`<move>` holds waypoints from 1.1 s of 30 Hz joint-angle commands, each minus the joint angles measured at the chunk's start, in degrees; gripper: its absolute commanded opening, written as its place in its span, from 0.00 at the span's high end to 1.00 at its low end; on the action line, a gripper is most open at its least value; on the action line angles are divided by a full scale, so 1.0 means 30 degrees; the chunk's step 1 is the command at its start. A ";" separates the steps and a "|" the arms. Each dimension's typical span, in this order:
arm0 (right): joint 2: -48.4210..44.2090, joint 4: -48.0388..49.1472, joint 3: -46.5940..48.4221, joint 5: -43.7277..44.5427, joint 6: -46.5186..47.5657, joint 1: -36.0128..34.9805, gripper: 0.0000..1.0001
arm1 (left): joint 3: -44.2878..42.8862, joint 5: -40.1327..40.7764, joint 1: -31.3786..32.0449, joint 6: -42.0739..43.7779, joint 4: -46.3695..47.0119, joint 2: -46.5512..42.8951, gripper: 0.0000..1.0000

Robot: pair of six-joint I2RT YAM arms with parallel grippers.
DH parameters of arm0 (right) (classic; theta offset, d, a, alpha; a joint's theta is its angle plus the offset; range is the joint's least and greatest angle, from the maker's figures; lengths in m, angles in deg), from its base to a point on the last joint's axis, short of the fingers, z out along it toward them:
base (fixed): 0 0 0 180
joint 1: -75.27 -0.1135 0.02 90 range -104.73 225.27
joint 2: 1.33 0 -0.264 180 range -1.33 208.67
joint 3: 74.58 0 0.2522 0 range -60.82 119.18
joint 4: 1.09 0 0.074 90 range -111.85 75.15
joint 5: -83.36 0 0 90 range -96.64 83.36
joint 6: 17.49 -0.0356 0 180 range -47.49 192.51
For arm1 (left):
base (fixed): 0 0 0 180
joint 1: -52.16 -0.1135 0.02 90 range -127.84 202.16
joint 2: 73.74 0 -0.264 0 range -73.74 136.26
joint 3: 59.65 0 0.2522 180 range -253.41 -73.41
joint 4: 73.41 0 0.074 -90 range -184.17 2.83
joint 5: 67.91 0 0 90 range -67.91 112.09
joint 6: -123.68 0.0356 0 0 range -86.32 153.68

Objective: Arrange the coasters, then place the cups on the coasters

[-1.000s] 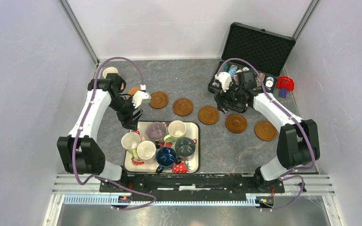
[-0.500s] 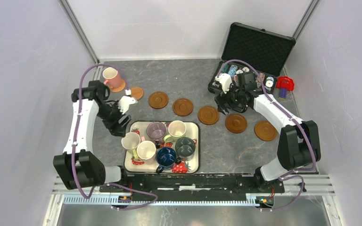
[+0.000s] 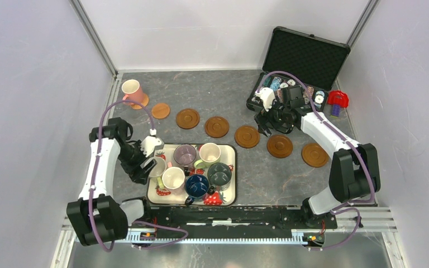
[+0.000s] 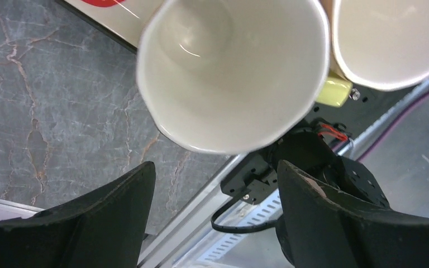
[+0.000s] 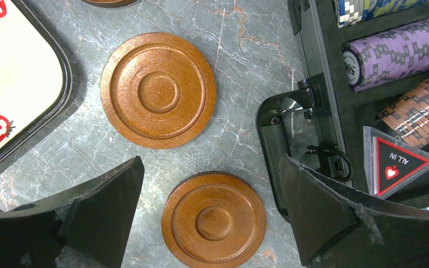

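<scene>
At tray [image 3: 235,174] edge, left tool [image 3: 147,167] (spread wide)

the left wrist view crops a second cup [image 4: 391,39] at its right edge and the tray [image 4: 124,19] at top.

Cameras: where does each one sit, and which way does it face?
Top external: above and behind, facing down at the table; left arm and right arm show.
Left wrist: on its arm, facing down past open fingers at a cream cup.
Right wrist: likewise, facing down between open fingers at two coasters and the chip case.
Shared: top view also shows those coasters.
</scene>
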 commanded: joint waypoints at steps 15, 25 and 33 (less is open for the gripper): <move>-0.0683 0.0015 0.0227 -0.0076 0.0357 -0.0061 0.02 | 0.1810 -0.1628 -0.0087 -0.2013 0.7037 0.0120 0.16; -0.0612 0.0104 0.0201 -0.0107 0.0298 -0.0050 0.02 | 0.1114 -0.1424 -0.0103 -0.2929 0.9245 0.1625 0.14; -0.0564 0.0046 0.0236 -0.0048 0.0384 -0.0061 0.02 | 0.0343 -0.0509 -0.0651 -0.3874 0.9348 0.2924 0.13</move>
